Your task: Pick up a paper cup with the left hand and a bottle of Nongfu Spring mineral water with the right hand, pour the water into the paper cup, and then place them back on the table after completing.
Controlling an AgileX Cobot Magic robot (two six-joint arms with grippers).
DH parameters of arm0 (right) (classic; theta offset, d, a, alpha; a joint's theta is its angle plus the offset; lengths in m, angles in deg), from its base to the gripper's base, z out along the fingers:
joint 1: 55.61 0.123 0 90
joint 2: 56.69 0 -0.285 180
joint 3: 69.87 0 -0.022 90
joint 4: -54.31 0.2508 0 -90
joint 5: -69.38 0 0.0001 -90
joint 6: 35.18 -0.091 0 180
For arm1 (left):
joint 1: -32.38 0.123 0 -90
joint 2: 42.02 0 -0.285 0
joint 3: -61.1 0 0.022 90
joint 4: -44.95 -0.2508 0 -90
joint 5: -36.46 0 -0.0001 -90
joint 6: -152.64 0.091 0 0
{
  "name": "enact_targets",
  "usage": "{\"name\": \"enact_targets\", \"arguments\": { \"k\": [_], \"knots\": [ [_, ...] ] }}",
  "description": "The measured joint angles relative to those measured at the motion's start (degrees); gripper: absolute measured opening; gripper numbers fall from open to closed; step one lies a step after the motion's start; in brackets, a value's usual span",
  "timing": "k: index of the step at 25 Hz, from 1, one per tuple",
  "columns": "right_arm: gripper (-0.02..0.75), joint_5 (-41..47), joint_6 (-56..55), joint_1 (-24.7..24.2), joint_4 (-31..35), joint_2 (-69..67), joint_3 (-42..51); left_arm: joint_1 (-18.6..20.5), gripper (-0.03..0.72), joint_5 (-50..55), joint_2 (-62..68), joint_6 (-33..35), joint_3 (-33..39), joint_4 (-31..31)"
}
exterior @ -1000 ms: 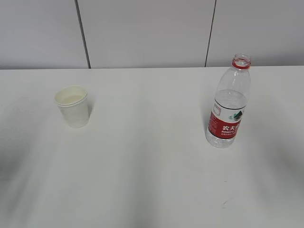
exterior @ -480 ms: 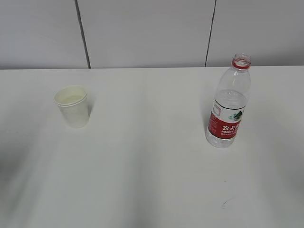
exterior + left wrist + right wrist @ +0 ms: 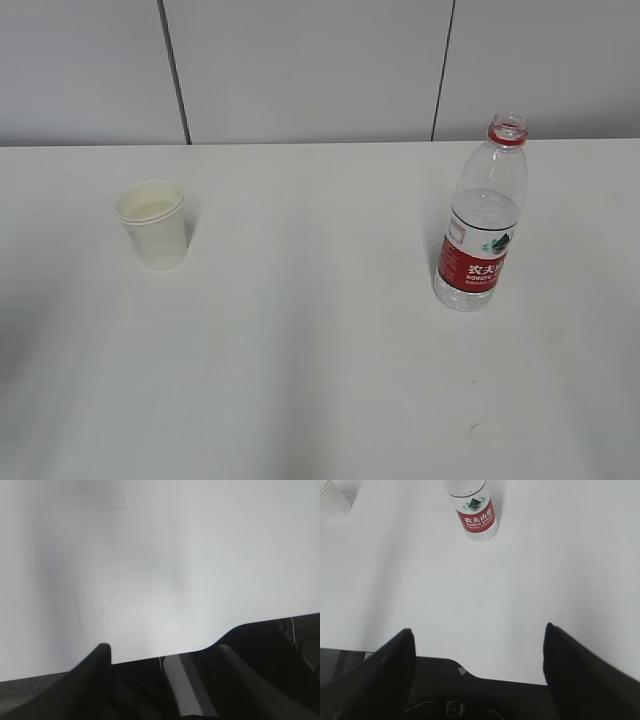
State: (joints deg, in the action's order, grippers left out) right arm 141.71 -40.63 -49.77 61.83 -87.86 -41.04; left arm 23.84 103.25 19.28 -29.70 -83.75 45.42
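Observation:
A white paper cup stands upright on the left of the white table. It also shows at the top left corner of the right wrist view. The Nongfu Spring bottle, with a red label and no cap, stands upright on the right, with clear water in it up to just above the label. It sits at the top of the right wrist view. No arm shows in the exterior view. My left gripper is open and empty over bare table. My right gripper is open and empty, well short of the bottle.
A small dark scuff mark lies on the table in front of the bottle, also in the right wrist view. A grey panelled wall rises behind the table. The table's near edge shows under my right gripper.
The cup and the bottle have not moved. The soft shadows at the lower left and right of the table have faded.

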Motion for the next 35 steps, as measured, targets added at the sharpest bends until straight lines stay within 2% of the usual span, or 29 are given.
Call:
{"name": "enact_targets", "arguments": {
  "k": [10,20,31,35],
  "knots": [
    [0.588,0.3,2.0,0.0,-0.5,9.1,8.6,0.0,0.34,-2.8,-9.6,0.1,0.0,-0.5],
    [0.588,0.3,5.4,0.0,-1.2,16.8,14.9,0.0,0.322,-5.0,-28.2,0.1,2.7,-1.9],
    [0.587,0.4,7.3,0.0,-1.3,21.6,17.5,0.0,0.313,0.9,-47.4,1.0,5.8,-1.4],
    [0.587,-2.1,9.9,0.0,-1.3,24.1,18.3,0.0,0.313,2.7,-53.2,1.1,5.8,-0.5]
  ]
}}
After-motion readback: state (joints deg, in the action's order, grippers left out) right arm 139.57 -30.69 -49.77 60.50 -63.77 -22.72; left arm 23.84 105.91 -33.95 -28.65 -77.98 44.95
